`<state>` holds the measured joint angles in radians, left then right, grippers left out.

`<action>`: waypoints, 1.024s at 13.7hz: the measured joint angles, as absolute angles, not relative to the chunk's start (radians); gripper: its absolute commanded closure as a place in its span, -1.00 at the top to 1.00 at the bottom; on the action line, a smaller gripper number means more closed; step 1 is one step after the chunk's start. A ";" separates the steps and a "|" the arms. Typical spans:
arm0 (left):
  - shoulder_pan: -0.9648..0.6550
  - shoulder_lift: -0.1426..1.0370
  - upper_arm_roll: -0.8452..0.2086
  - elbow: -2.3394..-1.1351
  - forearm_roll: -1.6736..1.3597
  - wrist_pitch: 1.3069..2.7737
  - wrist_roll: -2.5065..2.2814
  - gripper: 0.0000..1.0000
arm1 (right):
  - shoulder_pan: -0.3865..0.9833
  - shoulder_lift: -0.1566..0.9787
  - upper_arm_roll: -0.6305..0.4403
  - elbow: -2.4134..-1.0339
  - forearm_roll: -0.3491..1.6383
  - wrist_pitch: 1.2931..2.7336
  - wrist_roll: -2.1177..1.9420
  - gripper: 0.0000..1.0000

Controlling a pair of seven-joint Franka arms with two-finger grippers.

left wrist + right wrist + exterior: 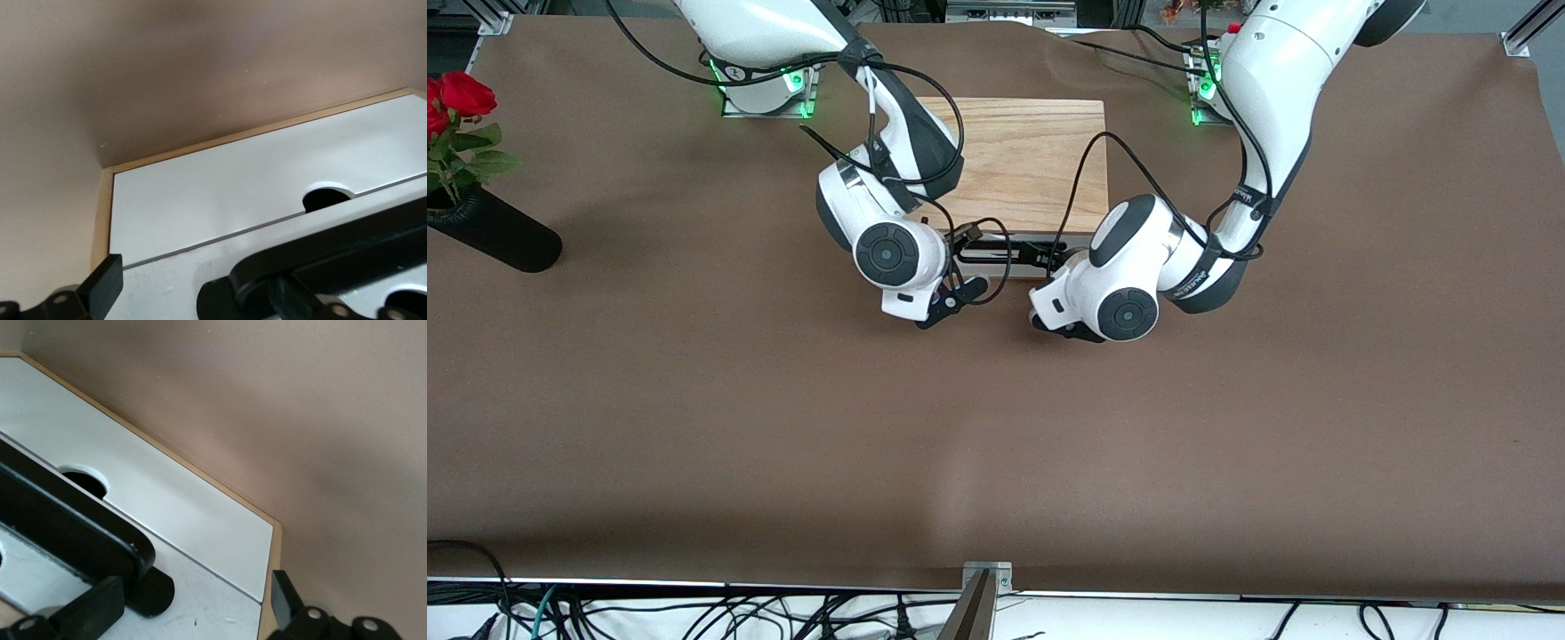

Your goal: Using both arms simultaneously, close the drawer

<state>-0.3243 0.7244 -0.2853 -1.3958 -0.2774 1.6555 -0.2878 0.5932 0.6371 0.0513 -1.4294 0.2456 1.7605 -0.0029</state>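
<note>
The light-wood box [1023, 160] sits between the two arm bases. Its drawer [1005, 256], white-fronted with a black handle [996, 252], faces the front camera. Both grippers are at that front. My right gripper [965, 292] is at the end of the front toward the right arm, and my left gripper [1049, 267] is at the end toward the left arm. In the left wrist view the drawer front [173, 287] and handle [320, 260] fill the space by my open left gripper [220, 303]. In the right wrist view my open right gripper [193, 600] straddles the drawer front [213, 607] beside the handle [73, 533]. A thin seam separates the drawer front from a second white panel [220, 193].
A black vase of red roses [489, 231] lies at the right arm's end of the brown table [996, 444]. Cables run along the table edge nearest the front camera [694, 613]. A metal clamp [983, 587] sits mid-edge there.
</note>
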 measured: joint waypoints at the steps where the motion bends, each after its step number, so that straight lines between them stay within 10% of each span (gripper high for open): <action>1: -0.322 0.722 -0.283 -1.384 -0.277 1.652 -0.288 1.00 | 0.593 0.637 0.051 -1.421 0.246 1.760 -0.003 1.00; 14: -0.255 0.700 -0.233 -1.217 -0.270 1.657 -0.286 1.00 | 0.580 0.636 -0.096 -1.318 0.247 1.888 -0.003 1.00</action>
